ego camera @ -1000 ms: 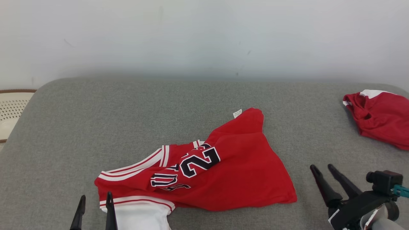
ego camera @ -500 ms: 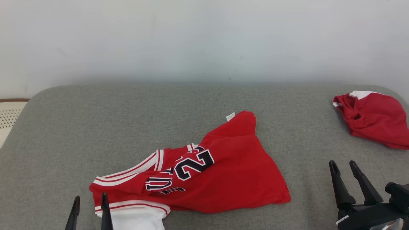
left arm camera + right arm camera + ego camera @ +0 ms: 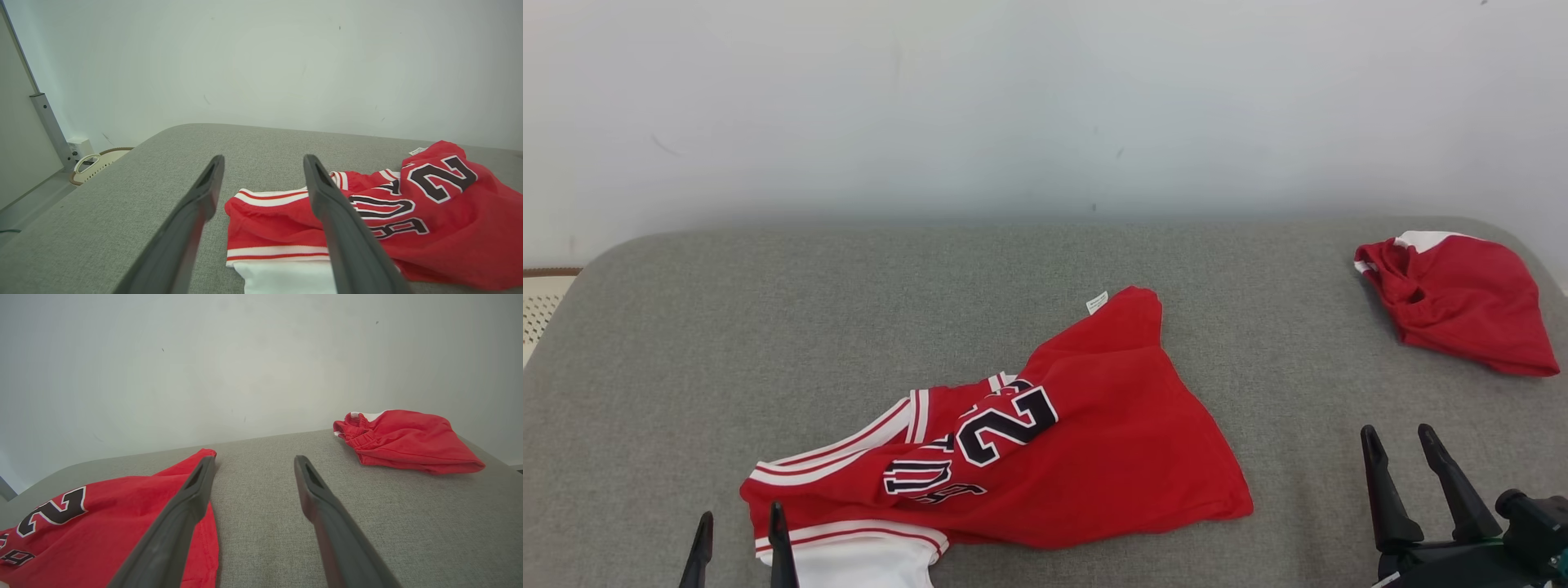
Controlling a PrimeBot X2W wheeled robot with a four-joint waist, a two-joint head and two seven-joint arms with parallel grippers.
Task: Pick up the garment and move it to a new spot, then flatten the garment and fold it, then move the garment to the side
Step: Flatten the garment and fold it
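The garment (image 3: 1045, 457) is a red jersey with white trim and black numbers, lying rumpled on the grey cushioned surface (image 3: 849, 327), near the front and a little left of centre. It also shows in the left wrist view (image 3: 429, 220) and the right wrist view (image 3: 102, 531). My left gripper (image 3: 739, 527) stands open at the jersey's front left corner, empty, above the surface. At the front right, my right gripper (image 3: 1401, 441) is open and empty, to the right of the jersey's hem.
A second red garment (image 3: 1462, 302) lies bunched at the far right of the surface, also in the right wrist view (image 3: 404, 443). A pale perforated basket (image 3: 98, 165) sits on the floor off the left edge. A white wall (image 3: 1045, 106) stands behind.
The head camera has shifted, sliding the whole scene left. My right gripper has drawn back toward the bottom right corner. The jersey lies as before.
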